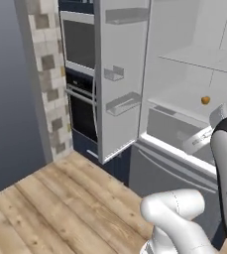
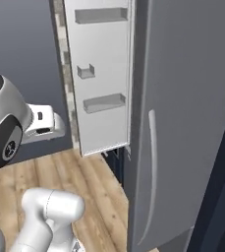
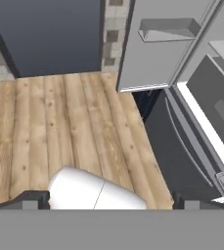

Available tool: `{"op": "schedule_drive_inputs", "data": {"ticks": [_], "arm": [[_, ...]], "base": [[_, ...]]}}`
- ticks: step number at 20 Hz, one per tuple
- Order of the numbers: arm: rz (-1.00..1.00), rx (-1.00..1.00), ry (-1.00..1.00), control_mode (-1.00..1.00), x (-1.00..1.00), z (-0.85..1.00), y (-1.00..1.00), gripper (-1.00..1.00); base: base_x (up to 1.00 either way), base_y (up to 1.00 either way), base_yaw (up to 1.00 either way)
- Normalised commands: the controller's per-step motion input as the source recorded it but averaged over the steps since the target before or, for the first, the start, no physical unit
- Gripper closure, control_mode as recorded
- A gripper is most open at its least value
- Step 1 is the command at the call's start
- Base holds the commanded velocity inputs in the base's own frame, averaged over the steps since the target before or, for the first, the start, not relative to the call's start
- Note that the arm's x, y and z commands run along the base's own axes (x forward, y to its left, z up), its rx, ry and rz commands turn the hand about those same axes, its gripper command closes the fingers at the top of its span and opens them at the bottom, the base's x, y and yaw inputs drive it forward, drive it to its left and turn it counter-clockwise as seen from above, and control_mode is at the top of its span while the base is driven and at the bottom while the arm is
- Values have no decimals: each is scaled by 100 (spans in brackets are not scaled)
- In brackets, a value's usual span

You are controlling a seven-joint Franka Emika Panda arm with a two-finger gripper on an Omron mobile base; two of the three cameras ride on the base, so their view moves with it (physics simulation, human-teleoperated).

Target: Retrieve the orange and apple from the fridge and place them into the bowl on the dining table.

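In the left base view, a stone-tiled pillar (image 1: pixel 48 79) runs down the upper left of the frame, with the black built-in oven (image 1: pixel 80 99) just to its right. Next comes the fridge (image 1: pixel 184 74), its left door (image 1: pixel 120 79) swung open so the grey door bins face the camera. The white interior fills the upper right, and the orange (image 1: pixel 205 100) sits as a small round spot on a shelf at the right middle of the frame. The wooden floor (image 1: pixel 60 203) spreads across the lower left.

In the right base view, the same open door stands at the upper centre, and the fridge's open grey right door with its long curved handle (image 2: pixel 152 172) takes up the right half.

In the hand view, the gripper (image 3: pixel 111 200) shows as two dark fingertips (image 3: pixel 33 199) at the bottom edge, set wide apart near the left and right sides with nothing between them. The floor lies at the left and the fridge's lower drawer front at the right.
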Motion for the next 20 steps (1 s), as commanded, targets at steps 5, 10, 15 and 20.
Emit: {"op": "schedule_drive_inputs", "data": {"ticks": [5, 10, 15, 20], "arm": [[0, 0, 0, 100, 0, 0, 0, -100], [0, 0, 0, 100, 0, 0, 0, -100], [0, 0, 0, 100, 0, 0, 0, -100], [0, 0, 0, 100, 0, 0, 0, -100]], "base": [[41, 0, -39], [40, 11, -43], [53, 49, -51], [51, 60, -53]]}}
